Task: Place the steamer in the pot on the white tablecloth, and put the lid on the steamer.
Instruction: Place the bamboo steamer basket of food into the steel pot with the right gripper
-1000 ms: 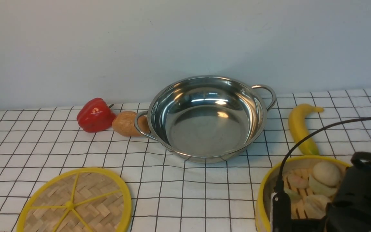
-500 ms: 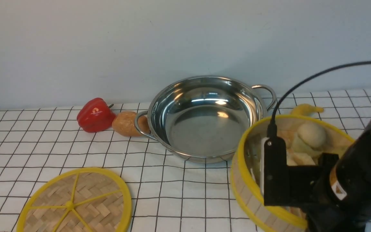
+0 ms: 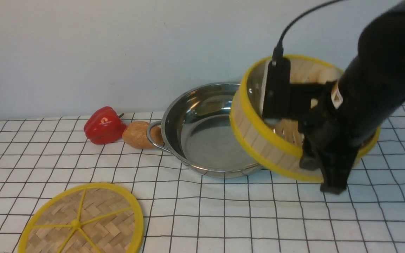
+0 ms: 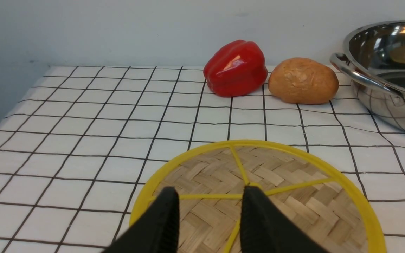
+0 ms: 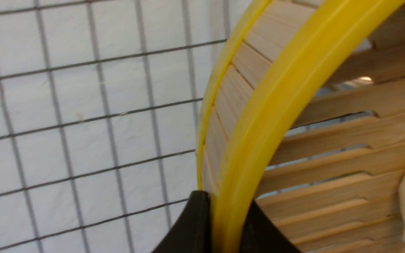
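Nothing placed yet: right hand (image 5: 223,225) clamps the rim of the steamer (image 3: 258,140), airborne and tilted at pot's (image 3: 202,133) 3 o'clock edge, lid (image 3: 83,221) flat at 7 o'clock ahead of parted, empty left hand (image 4: 209,214).

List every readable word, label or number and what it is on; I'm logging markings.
No text can be read.
The sticker on the right arm: too small and blurred to read.
No lettering seen on the pot, steamer, lid or tablecloth.
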